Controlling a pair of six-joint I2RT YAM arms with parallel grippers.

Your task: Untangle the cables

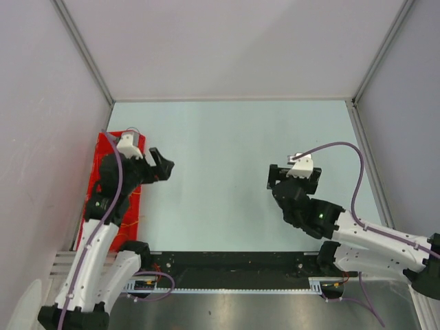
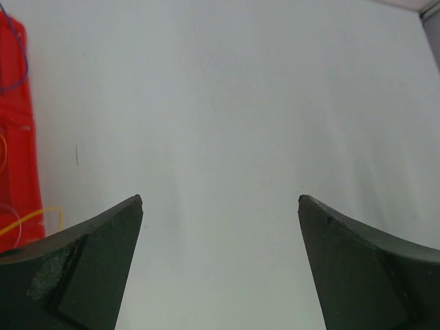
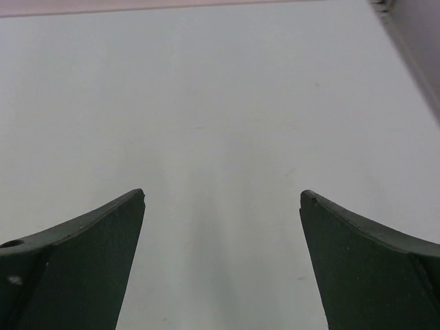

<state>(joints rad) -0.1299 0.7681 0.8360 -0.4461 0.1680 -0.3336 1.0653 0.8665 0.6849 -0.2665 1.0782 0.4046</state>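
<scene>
"Cables [image 2: 41, 212] are our job, so let us start at the pincers. What do we hold?"

"Nothing. Our left pincer [image 1: 161, 167] stands released, jaws wide, and its wrist view shows only bare table [image 1: 220, 137] between the fingertips. Our right pincer [image 1: 294, 177] is the same: spread and empty."

"And going outward from the left one?"

"At the left edge of its wrist view we meet the red bin [image 2: 14, 151]. In it we see a thin orange loop [image 2: 20, 223] and, farther up, a blue-purple strand [image 2: 25, 62]. So the cables lie in the bin, at the table's left edge, beside the wall [image 1: 41, 137]."

"Which way are we pointing?"

"Away from them. From above, the left pincer aims toward the table's middle. The bin sits behind and beside it, partly hidden under our left arm [image 1: 93, 254]. We judge we must swing leftward before we can close on anything."

"Long axis?"

"The bin runs near to far along the wall. The wires themselves curl. We cannot give them one line, nor tell how they cross, since the arm covers much of the bin."

"Which arm is nearer?"

"The left, plainly; it is just beside the bin. The right pincer is well apart on the table's right side and would have to cross the middle to reach. We judge the left should take the first strand and the right come over to pull against it."
</scene>
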